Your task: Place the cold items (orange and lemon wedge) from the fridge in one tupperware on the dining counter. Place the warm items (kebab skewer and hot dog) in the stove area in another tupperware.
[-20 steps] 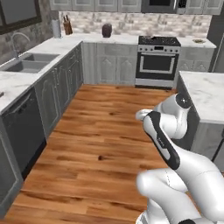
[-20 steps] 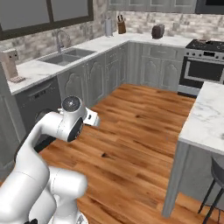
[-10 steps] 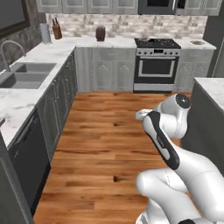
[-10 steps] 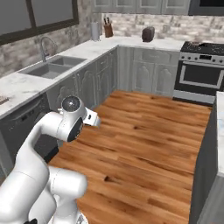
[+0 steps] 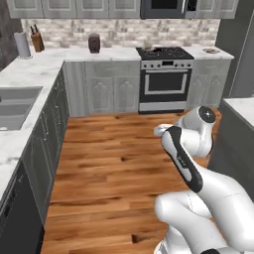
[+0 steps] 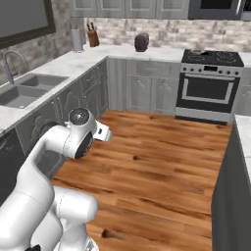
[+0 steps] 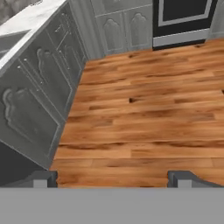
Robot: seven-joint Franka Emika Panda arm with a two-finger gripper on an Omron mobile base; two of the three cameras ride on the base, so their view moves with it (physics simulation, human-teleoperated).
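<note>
Two fingertips of my gripper (image 7: 112, 178) sit far apart at the bottom of the hand view, holding nothing, above wood floor (image 7: 148, 118). Beyond, at top centre of the left base view, I see the stove area (image 5: 165, 79).

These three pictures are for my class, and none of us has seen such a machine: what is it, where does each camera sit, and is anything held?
It is a white robot arm on a driving base, in a computer-drawn kitchen. Two cameras ride on the base behind the arm, left and right, facing the stove area across a wooden floor. The third sits on the hand and looks down at floor and grey cabinets. The fingers stand wide apart with nothing between them.
</note>
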